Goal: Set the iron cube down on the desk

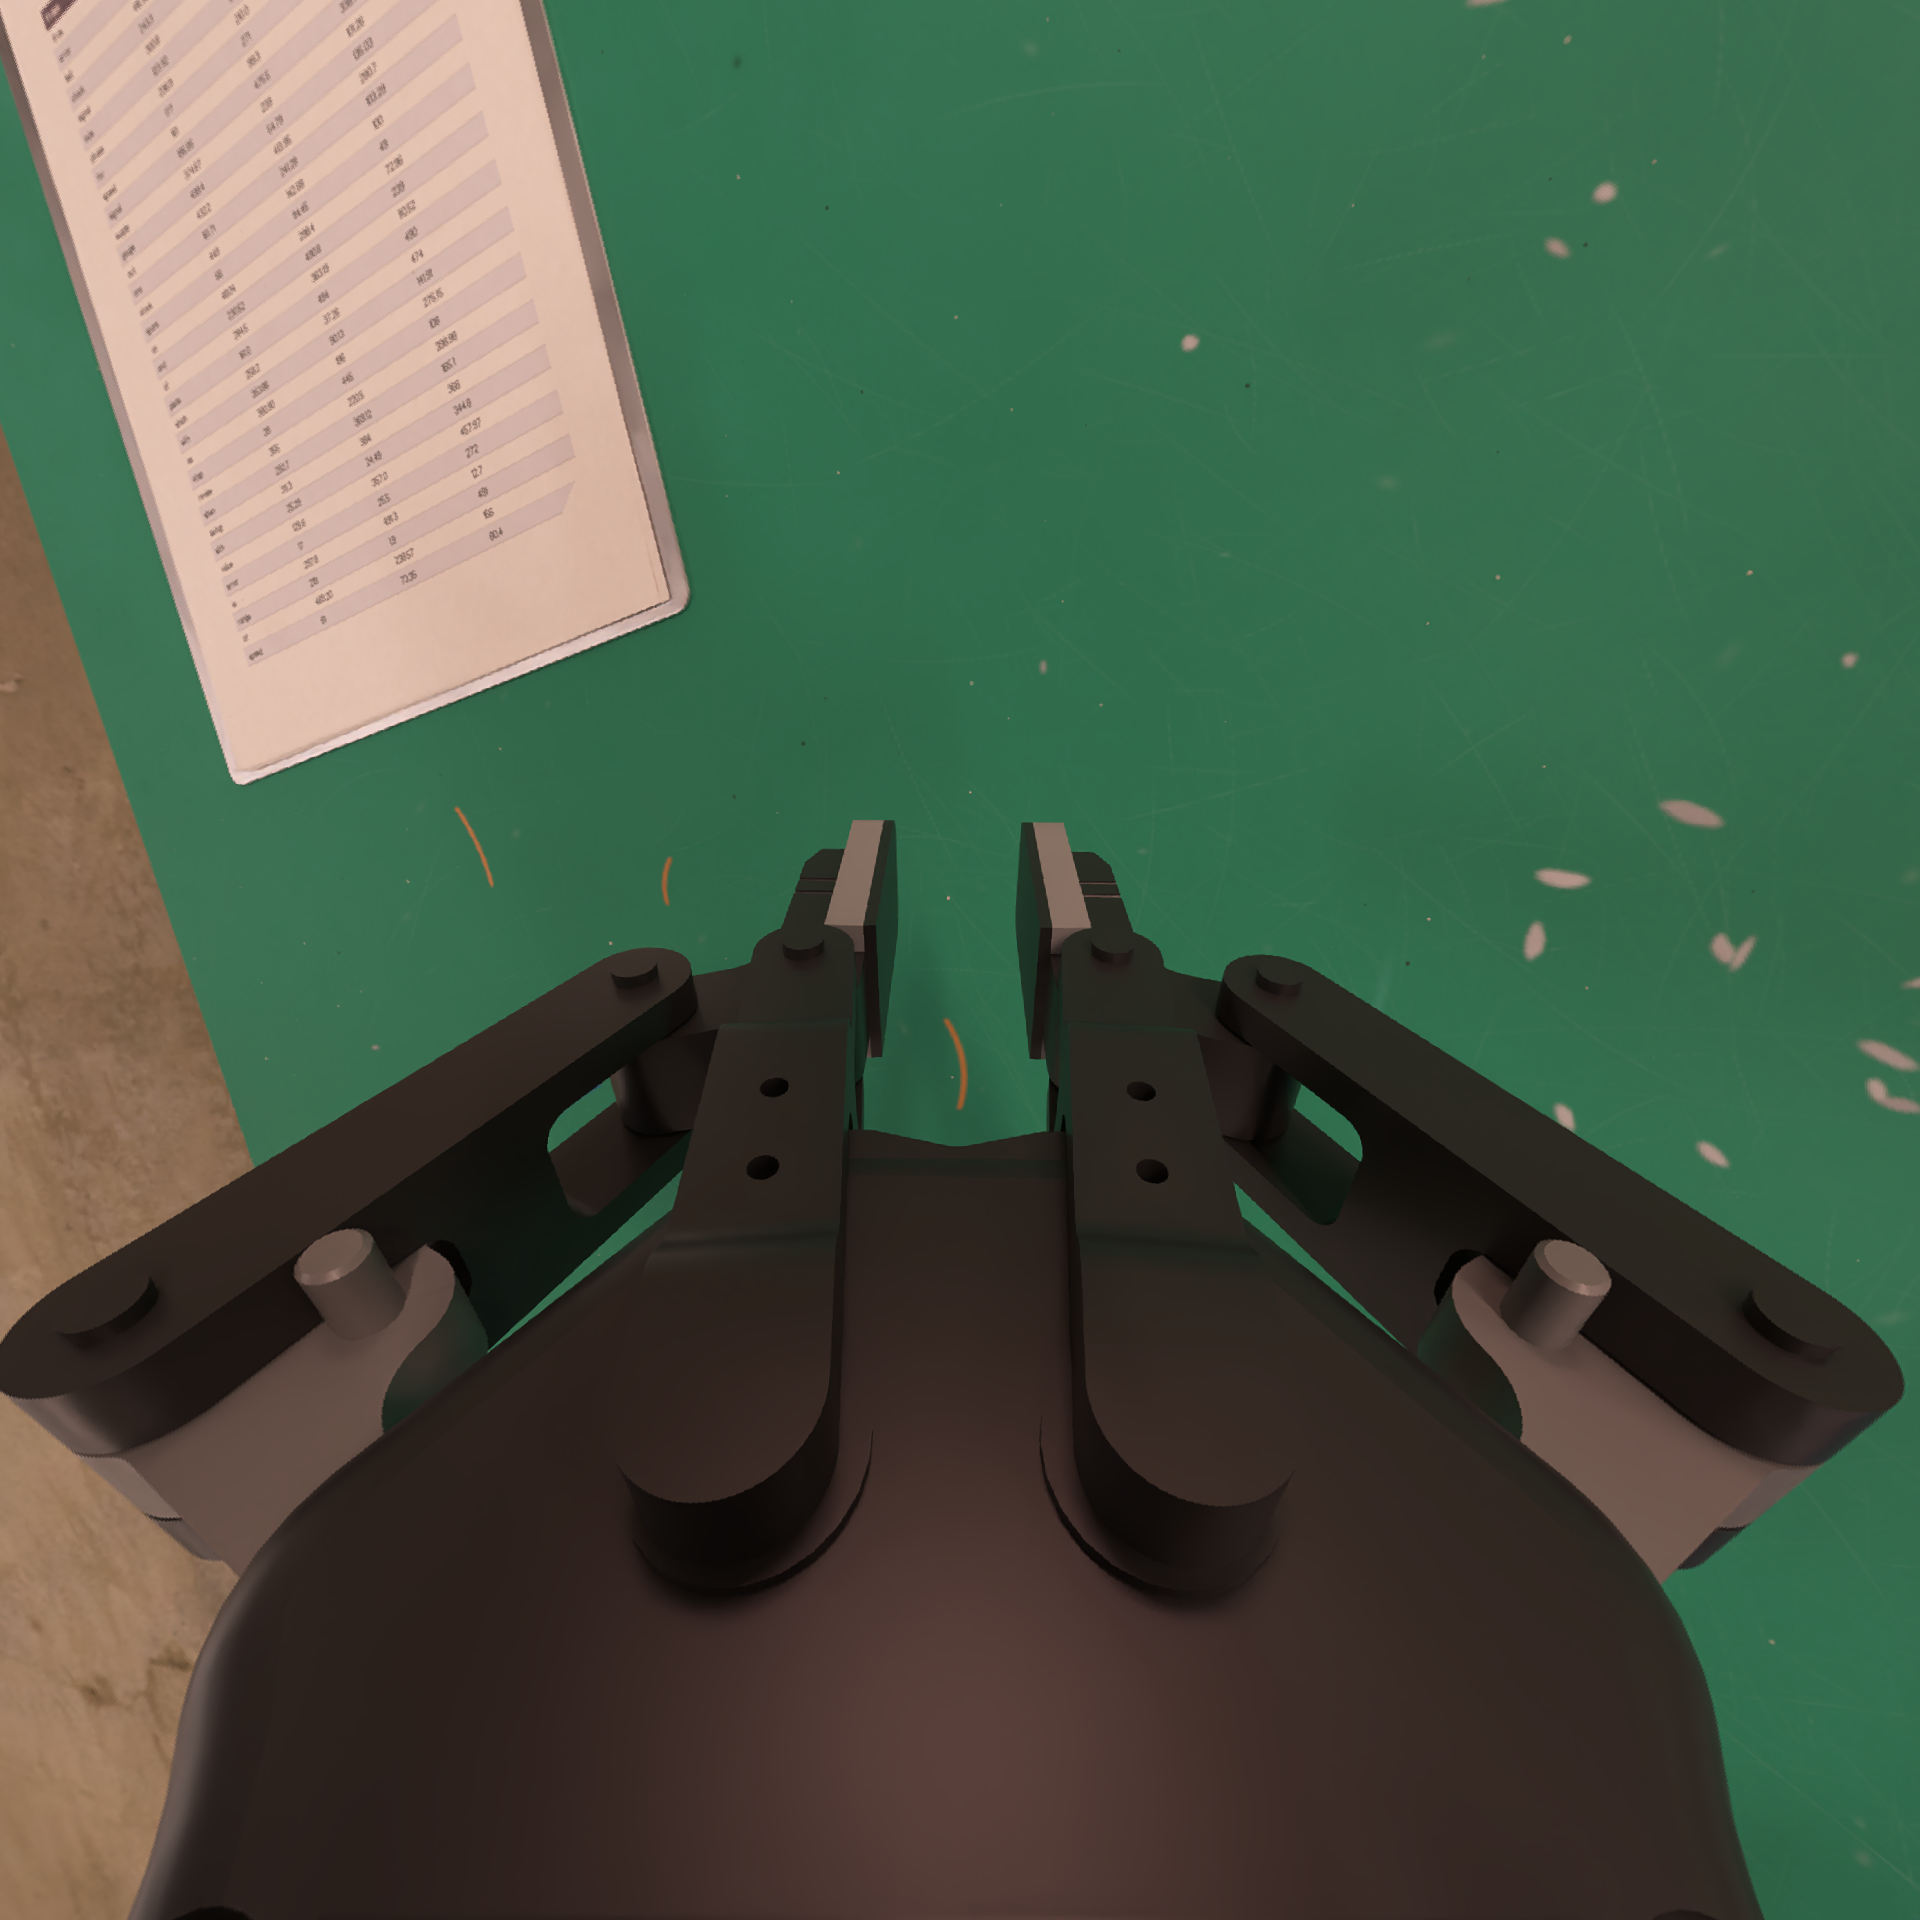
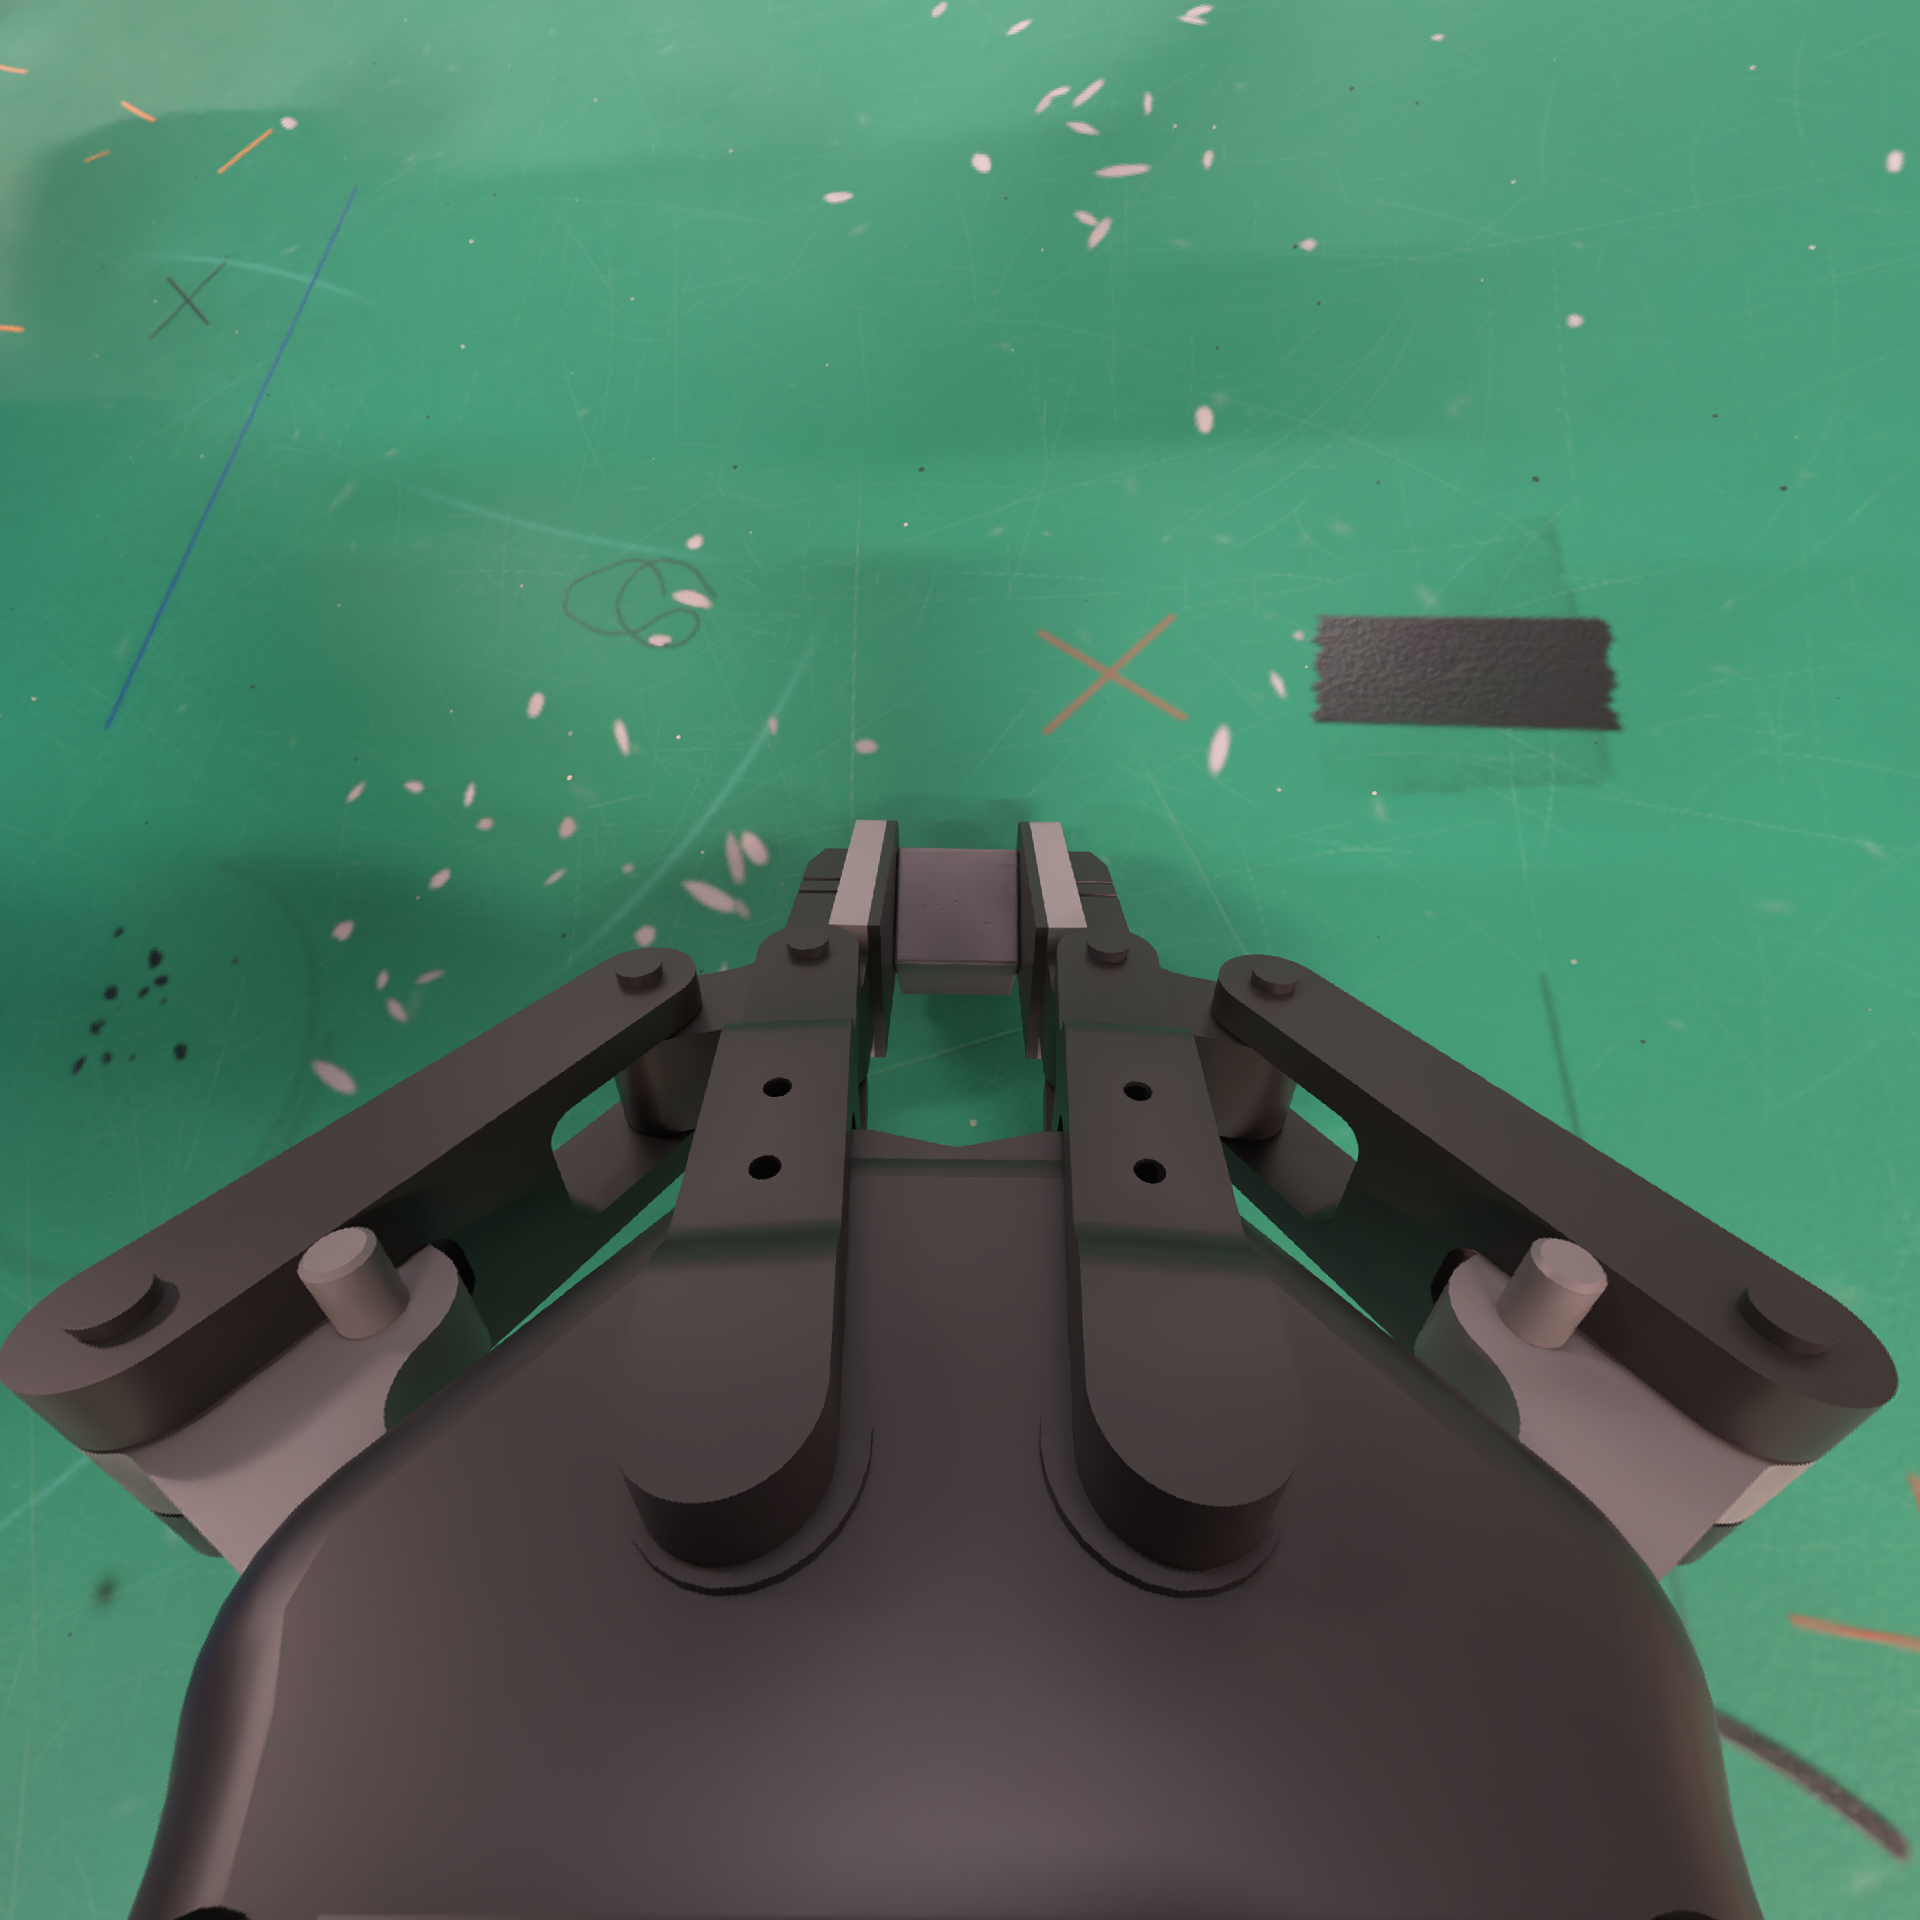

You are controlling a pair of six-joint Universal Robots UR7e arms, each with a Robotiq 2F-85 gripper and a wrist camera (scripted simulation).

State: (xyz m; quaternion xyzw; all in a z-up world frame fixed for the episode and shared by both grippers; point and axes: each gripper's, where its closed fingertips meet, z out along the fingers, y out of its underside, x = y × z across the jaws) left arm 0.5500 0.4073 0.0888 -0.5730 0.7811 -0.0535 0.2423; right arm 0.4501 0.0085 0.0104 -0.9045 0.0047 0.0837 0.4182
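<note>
Right gripper (image 2: 958, 883) above the green counter (image 2: 1351, 416): its fingers (image 2: 862, 878) are clamped on the grey iron cube (image 2: 956, 909), beside a strip of black tape (image 2: 1465, 673). Left gripper (image 1: 958, 883): fingers apart, holding nothing, near a sheet of paper (image 1: 343, 364) at the counter's edge.

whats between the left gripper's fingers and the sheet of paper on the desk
In the left wrist view, only bare green desk with thin orange scratch marks lies between the left gripper and the paper sheet; the iron cube is in the right gripper.
</note>
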